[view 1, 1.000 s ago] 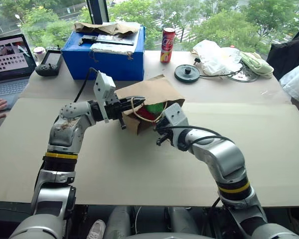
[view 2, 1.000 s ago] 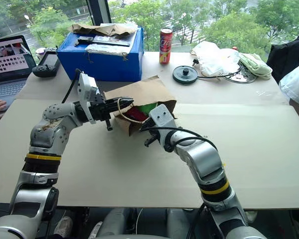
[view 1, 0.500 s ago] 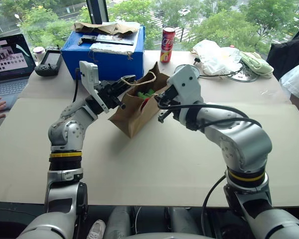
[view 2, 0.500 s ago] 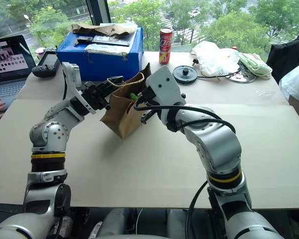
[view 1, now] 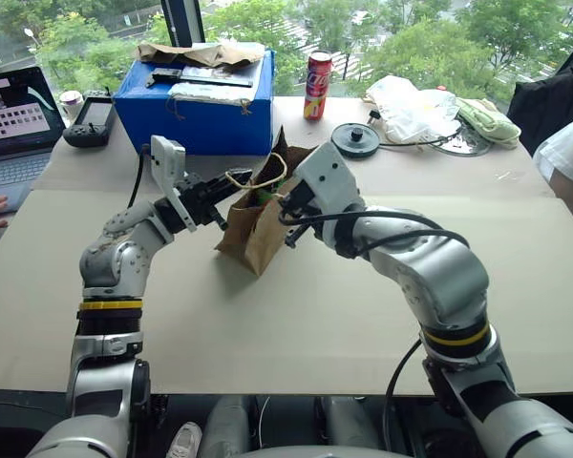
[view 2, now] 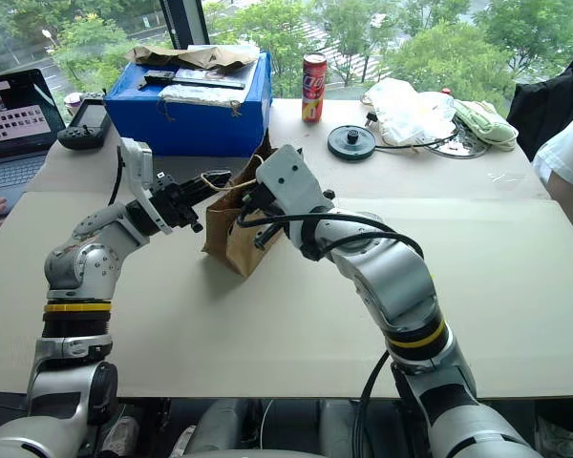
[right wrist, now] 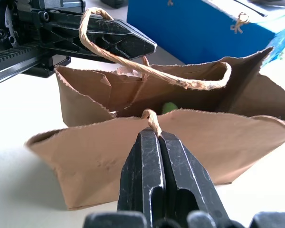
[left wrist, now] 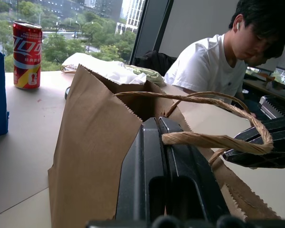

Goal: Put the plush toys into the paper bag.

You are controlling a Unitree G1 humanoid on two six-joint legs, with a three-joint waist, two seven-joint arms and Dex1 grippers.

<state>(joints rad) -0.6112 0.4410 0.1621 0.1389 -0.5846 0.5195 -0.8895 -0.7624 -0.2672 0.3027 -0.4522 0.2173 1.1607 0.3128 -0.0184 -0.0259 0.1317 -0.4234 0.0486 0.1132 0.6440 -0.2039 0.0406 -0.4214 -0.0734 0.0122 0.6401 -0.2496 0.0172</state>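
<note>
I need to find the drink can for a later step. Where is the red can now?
In the left eye view the red can stands upright at the far edge of the table, between the blue box on its left and the white plastic bag on its right.

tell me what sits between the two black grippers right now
The brown kraft paper bag, upright with mouth open, stands between the left gripper and right gripper; each pinches a string handle, seen in both eye views.

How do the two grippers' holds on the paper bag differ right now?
The left gripper is shut on one looped string handle at the paper bag's far side. The right gripper is shut on the other handle right at the near rim. Both hold the bag upright, mouth open.
</note>
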